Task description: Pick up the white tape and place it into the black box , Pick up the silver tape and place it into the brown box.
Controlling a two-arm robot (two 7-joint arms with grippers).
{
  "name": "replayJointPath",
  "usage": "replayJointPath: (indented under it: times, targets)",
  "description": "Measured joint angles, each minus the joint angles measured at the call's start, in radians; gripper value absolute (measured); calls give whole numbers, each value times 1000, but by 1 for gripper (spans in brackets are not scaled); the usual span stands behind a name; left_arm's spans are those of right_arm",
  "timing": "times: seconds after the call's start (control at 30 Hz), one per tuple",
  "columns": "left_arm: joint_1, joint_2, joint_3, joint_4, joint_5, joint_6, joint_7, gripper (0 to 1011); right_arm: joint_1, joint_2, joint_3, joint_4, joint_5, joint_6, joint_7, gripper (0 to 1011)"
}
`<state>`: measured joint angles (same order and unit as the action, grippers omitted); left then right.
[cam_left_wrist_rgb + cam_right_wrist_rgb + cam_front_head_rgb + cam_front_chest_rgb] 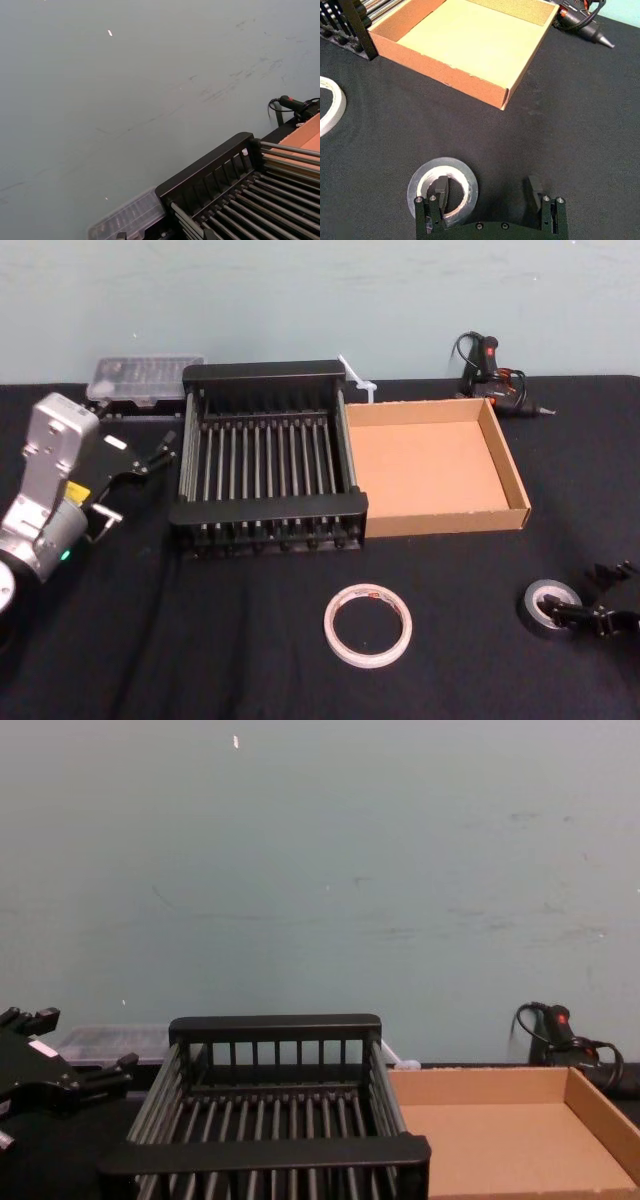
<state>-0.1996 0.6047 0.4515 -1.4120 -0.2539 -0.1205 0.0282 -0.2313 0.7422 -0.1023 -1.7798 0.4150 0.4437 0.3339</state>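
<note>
- your right gripper [488, 187] is low near the worktop's [200, 640] front right corner, claw released. one finger [441, 187] stands inside the hole of the silver tape [468, 181] and the other is outside the roll, with nothing clamped.
- the silver tape lies flat on the cloth, in front of the brown box [445, 523] and apart from it.
- the white tape [367, 624] lies flat near the middle of the front edge, well apart from the silver roll and with nothing over it.
- the black box [268, 508] sits mid-worktop, and the brown box touches its right side.
- your left gripper [135, 485] hangs raised beside the black box's left side, claw released and holding nothing.
- a glue gun [495, 375] lies at the back edge behind the brown box.
- a clear plastic case [145, 375] sits at the back edge behind the black box's left corner.
- black cloth covers the worktop, and a scuffed pale blue-green wall [320, 870] stands behind it.
</note>
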Motion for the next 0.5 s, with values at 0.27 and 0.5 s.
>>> replayJointPath:
  times: [0.27, 0.5]
  targets:
    - [0, 0, 0, 0, 0, 0, 0, 1001, -1, 1, 0, -1, 0, -1, -1, 978]
    - [0, 0, 0, 0, 0, 0, 0, 1002, -1, 1, 0, -2, 0, -1, -2, 820]
